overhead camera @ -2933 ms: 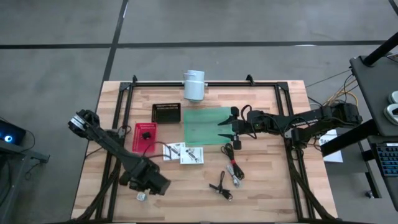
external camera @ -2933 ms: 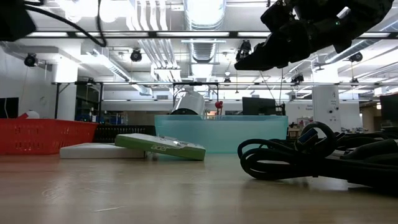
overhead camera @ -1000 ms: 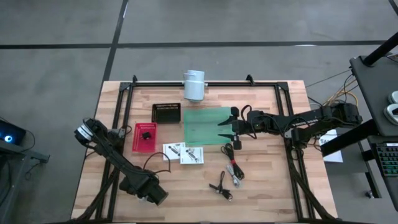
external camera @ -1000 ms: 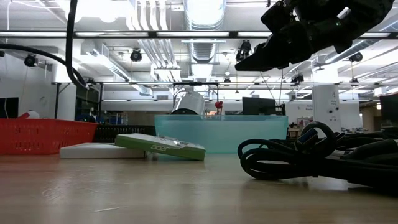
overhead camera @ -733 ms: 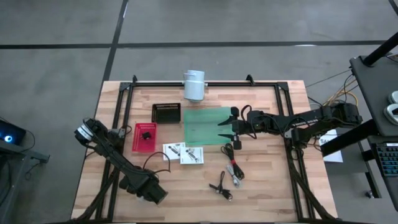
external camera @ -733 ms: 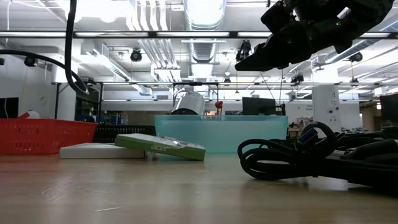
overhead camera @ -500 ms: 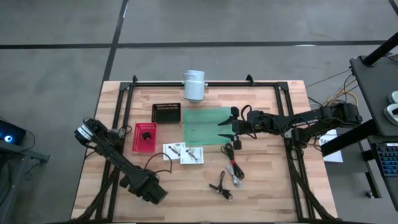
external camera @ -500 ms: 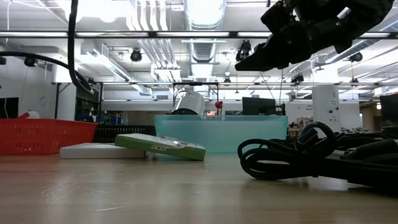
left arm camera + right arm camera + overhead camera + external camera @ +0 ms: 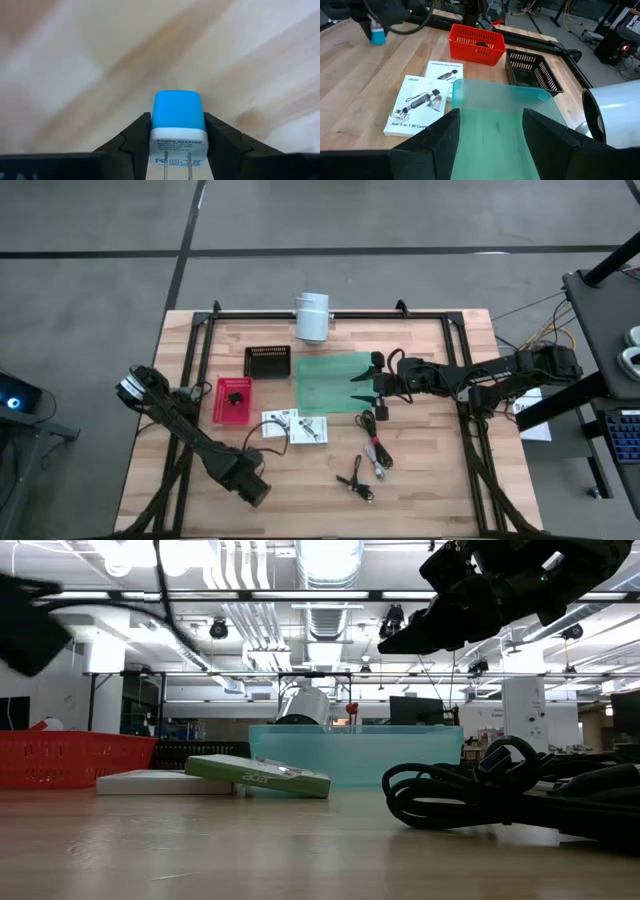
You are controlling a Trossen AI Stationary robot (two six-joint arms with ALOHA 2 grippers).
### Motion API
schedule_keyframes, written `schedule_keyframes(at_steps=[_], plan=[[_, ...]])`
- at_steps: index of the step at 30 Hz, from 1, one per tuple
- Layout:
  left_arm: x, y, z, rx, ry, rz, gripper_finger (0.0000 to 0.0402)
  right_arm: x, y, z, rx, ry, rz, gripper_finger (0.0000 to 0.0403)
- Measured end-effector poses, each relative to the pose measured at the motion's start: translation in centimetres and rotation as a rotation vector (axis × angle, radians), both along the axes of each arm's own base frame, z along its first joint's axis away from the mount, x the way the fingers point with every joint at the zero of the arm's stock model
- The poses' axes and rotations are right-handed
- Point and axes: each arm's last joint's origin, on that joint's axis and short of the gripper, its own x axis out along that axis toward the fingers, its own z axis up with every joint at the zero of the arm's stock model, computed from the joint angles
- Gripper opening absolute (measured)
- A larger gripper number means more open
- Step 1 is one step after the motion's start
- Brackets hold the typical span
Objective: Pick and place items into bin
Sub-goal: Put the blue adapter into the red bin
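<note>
My left gripper [image 9: 252, 488] is over the near left part of the table, shut on a small blue-and-white power adapter [image 9: 177, 112]. The right wrist view also shows that adapter [image 9: 378, 35]. My right gripper [image 9: 362, 387] hangs open over the right edge of the green bin [image 9: 333, 382] and touches nothing. Two white printed boxes [image 9: 280, 423] [image 9: 309, 430] lie on the wood, one tilted on the other. Thin black cables [image 9: 375, 450] [image 9: 355, 480] lie near the table's middle. A small dark thing [image 9: 236, 396] sits in the red basket [image 9: 232, 402]. My left gripper pinches the adapter between its two fingers [image 9: 140, 132] at the white pronged end [image 9: 178, 142]. The blue end sticks out beyond the fingertips. The fingers come from above, and the adapter is lifted clear of the wood.
A black basket [image 9: 268, 361] stands beyond the red one. A white cylinder [image 9: 311, 316] sits at the far edge. The dark frame rails [image 9: 190, 380] run along the table's sides. Bare wood lies along the near edge [image 9: 300, 510].
My left gripper has come down and shut on the adapter. Its dark body has come back into the low view, high on that picture's left. My right arm has kept still.
</note>
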Motion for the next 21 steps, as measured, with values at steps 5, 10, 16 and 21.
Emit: schedule_keyframes(at_steps=[5,10,16,21], plan=[[0.4,1.4,1.6,0.129,-0.185,-0.033,0.0136,0.0,0.0,0.0,0.000,0.000,0.000,0.0201],[0.9,3.6,3.6,0.332,-0.377,-0.073,0.0136,0.0,0.0,0.0,0.000,-0.001,0.000,0.0201],[0.3,7.0,5.5,0.587,-0.399,-0.037,0.0136,0.0,0.0,0.0,0.000,-0.001,0.000,0.0201],[-0.6,9.4,5.5,0.685,-0.235,0.019,0.0136,0.0,0.0,0.0,0.000,0.000,0.000,0.0201]])
